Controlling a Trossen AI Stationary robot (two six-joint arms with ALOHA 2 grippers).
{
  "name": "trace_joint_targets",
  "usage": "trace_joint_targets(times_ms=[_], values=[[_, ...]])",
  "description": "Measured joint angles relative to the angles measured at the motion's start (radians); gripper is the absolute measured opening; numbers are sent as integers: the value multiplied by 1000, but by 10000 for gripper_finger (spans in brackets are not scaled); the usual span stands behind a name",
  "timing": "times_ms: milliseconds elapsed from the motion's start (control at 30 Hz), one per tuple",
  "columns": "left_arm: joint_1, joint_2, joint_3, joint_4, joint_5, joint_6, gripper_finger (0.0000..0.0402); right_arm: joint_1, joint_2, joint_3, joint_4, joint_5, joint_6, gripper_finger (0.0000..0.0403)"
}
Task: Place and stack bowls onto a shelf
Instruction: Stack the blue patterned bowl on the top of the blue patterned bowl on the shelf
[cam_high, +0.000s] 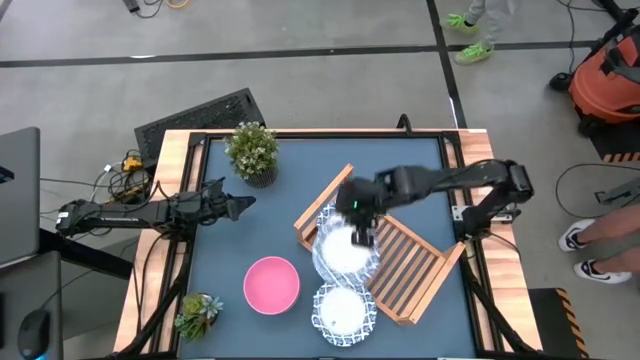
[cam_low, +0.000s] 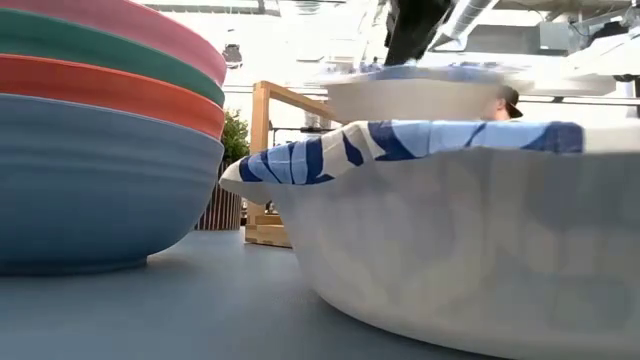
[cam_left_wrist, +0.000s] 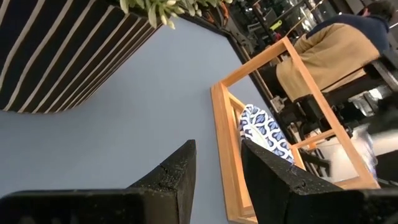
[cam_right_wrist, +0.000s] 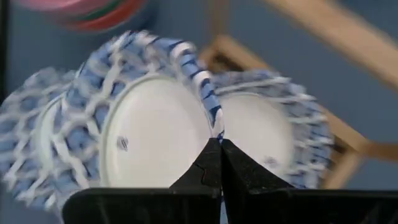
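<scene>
My right gripper (cam_high: 357, 228) is shut on a white bowl with a blue patterned rim (cam_high: 346, 250) over the left end of the light-wood shelf (cam_high: 405, 265). The same bowl shows raised in the low view (cam_low: 430, 92). A second patterned bowl (cam_right_wrist: 261, 134) lies beside it on the shelf. A third patterned bowl (cam_high: 343, 310) rests on its base on the table in front of the shelf. A stack of plain bowls, pink on top (cam_high: 272, 283), stands on the table to its left. My left gripper (cam_high: 243, 206) is open and empty, left of the shelf. My right gripper pinches the held bowl's blue patterned rim (cam_right_wrist: 208, 118) between its two fingers, on the side next to the second bowl. The fingers come from above, pointing down. The bowl stays upright, open side up; its underside is hidden in the low view by the near bowl.
A potted plant (cam_high: 252, 150) stands at the far left of the table and another (cam_high: 198, 315) at the near left corner. The shelf lies slanted across the table's right half. The blue table top (cam_high: 280, 225) between my left gripper and the shelf is bare.
</scene>
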Motion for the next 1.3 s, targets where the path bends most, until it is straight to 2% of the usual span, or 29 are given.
trace_joint_targets(times_ms=[167, 267, 467, 733, 1300], values=[[0, 0, 0, 29, 11, 1, 112, -188, -139, -138, 72, -13, 113, 18], [0, 0, 0, 32, 28, 2, 112, -255, -209, -242, 136, -19, 176, 18], [0, 0, 0, 30, 53, 2, 112, -251, -275, -431, 291, -59, 284, 18], [0, 0, 0, 22, 53, 2, 112, -250, -272, -557, 475, -55, 352, 18], [0, 0, 0, 15, 52, 10, 112, -275, -271, -630, 508, -77, 379, 21]])
